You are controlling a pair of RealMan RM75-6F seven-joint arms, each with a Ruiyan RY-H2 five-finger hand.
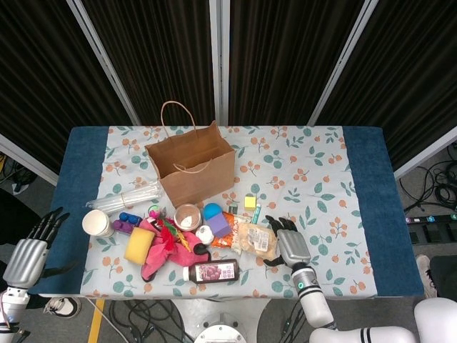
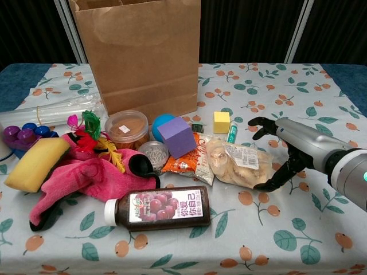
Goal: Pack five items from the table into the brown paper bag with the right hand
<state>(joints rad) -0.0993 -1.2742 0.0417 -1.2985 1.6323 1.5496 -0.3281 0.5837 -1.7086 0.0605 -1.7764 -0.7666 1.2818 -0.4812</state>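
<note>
The brown paper bag [image 1: 190,168] [image 2: 143,54] stands open and upright at the back left of the table. In front of it lies a pile of items. At the pile's right end is a clear snack packet [image 1: 255,239] [image 2: 238,163]. My right hand [image 1: 286,244] [image 2: 287,150] is low at the packet's right end, open, with fingers spread beyond it and thumb on its near side. Nothing is in its grasp. I cannot tell whether it touches the packet. My left hand [image 1: 28,251] hangs open off the table's left edge.
The pile holds a dark juice bottle [image 2: 160,207], purple cube [image 2: 176,137], blue ball [image 2: 161,122], yellow cube [image 2: 221,122], green pen [image 2: 231,133], clear-lidded jar [image 2: 126,127], pink cloth [image 2: 92,175] and yellow sponge [image 2: 35,163]. A paper cup [image 1: 96,223] stands far left.
</note>
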